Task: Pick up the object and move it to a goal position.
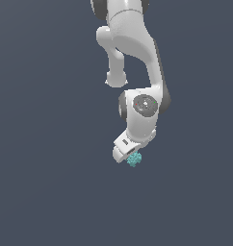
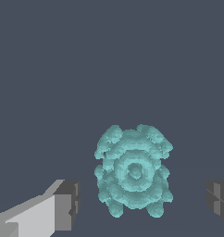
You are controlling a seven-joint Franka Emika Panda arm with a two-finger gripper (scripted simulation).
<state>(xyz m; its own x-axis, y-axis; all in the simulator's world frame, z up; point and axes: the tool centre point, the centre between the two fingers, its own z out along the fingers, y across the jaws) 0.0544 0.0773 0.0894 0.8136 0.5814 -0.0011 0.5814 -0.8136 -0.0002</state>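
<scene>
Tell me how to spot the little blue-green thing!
Find the big white robot arm and follow it down to its pincer. Right at the tip sits the teal blob. It is the only coloured, bumpy thing against the plain dark grey ground.

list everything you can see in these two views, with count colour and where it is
knobbly blob: 1, teal-turquoise, between the two fingers in the wrist view without touching either; just beyond the hand's tip in the exterior view
ground surface: 1, plain dark grey-blue, fills the background of both views
arm: 1, white with dark joints, reaches down from the top of the exterior view
hand: 1, white, open, a gap on each side of the blob
fingers: 2, white with dark grey pads, one on each side of the blob
</scene>
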